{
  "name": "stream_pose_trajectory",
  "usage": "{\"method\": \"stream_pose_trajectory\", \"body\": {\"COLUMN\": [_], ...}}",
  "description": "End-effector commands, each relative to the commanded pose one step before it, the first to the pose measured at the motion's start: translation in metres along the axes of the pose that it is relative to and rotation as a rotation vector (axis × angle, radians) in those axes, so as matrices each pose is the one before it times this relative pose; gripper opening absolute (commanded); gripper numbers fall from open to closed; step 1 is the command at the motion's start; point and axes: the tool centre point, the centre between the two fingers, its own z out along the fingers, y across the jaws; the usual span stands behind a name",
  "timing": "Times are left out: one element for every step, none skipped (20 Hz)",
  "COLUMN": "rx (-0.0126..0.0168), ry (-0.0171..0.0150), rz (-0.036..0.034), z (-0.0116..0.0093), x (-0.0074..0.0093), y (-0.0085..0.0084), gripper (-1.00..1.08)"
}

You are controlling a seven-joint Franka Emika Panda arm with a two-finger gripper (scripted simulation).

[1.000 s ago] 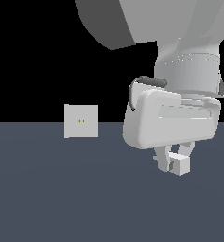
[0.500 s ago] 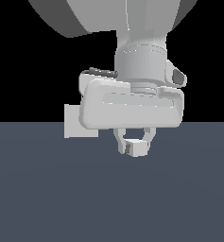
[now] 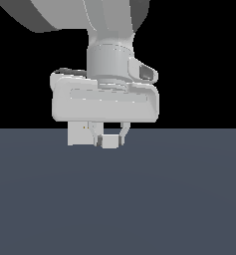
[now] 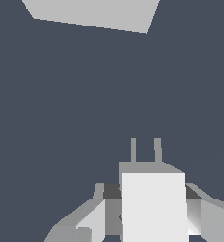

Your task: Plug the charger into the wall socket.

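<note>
My gripper [image 3: 109, 141] is shut on the charger [image 3: 109, 142], a small white block held between the fingers just above the dark floor. In the wrist view the charger [image 4: 153, 203] shows two thin prongs that point toward the wall socket [image 4: 92, 14], which lies ahead with a gap of floor between them. In the exterior view the wall socket [image 3: 77, 135] is a light grey upright plate, partly hidden behind my hand, just to the exterior view's left of the charger. Its holes are barely visible.
The dark grey floor [image 3: 179, 199] spreads flat all around. The large white hand body [image 3: 104, 102] blocks much of the exterior view.
My gripper has carried the charger toward the exterior view's left, from well right of the socket to just right of it. The socket is now partly covered by my hand.
</note>
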Motion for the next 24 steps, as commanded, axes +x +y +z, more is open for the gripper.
{"method": "stream_pose_trajectory", "body": {"rx": [-0.00378,-0.00128,-0.00122,-0.00115,-0.00108,-0.00101,-0.00093,-0.00086,-0.00078,-0.0007,-0.00062,-0.00054,-0.00046,-0.00039,-0.00031,-0.00024,-0.00018,-0.0001,0.0,0.0,0.0,0.0,0.00015,0.0], "ry": [-0.00003,-0.0001,-0.00011,-0.00011,-0.00011,-0.00011,-0.00011,-0.00012,-0.00011,-0.00011,-0.00011,-0.0001,-0.0001,-0.00009,-0.00007,-0.00006,-0.00005,-0.00003,0.0,0.0,0.0,0.0,-0.00007,0.0], "rz": [0.03117,0.01115,0.01064,0.01011,0.00956,0.00903,0.00843,0.00786,0.0073,0.00666,0.00603,0.00537,0.00471,0.00407,0.0033,0.00257,0.00194,0.00109,0.0,0.0,0.0,0.0,-0.00067,0.0], "z": [-0.00451,-0.00159,-0.00151,-0.00143,-0.00134,-0.00126,-0.00117,-0.00109,-0.001,-0.0009,-0.00081,-0.00072,-0.00062,-0.00053,-0.00043,-0.00033,-0.00024,-0.00014,-0.00005,0.0,0.0,0.0,0.00013,0.00002], "x": [0.01264,0.00473,0.00452,0.00431,0.00409,0.00387,0.00364,0.00341,0.00317,0.00292,0.00266,0.00239,0.0021,0.0018,0.00149,0.00117,0.00084,0.00051,0.00017,0.0,0.0,0.0,-0.00024,0.00017], "y": [-0.01164,-0.0043,-0.00408,-0.00386,-0.00364,-0.0034,-0.00318,-0.00294,-0.00268,-0.00245,-0.0022,-0.00195,-0.00169,-0.0014,-0.00118,-0.00092,-0.00059,-0.0004,-0.00036,0.0,0.0,0.0,0.00009,-0.00001], "gripper": [-1.0,-1.0,-1.0,-1.0,-1.0,-1.0,-1.0,-1.0,-1.0,-1.0,-1.0,-1.0,-1.0,-1.0,-1.0,-1.0,-1.0,-1.0,-1.0,-1.0,-1.0,-1.0,-1.0,-1.0]}}
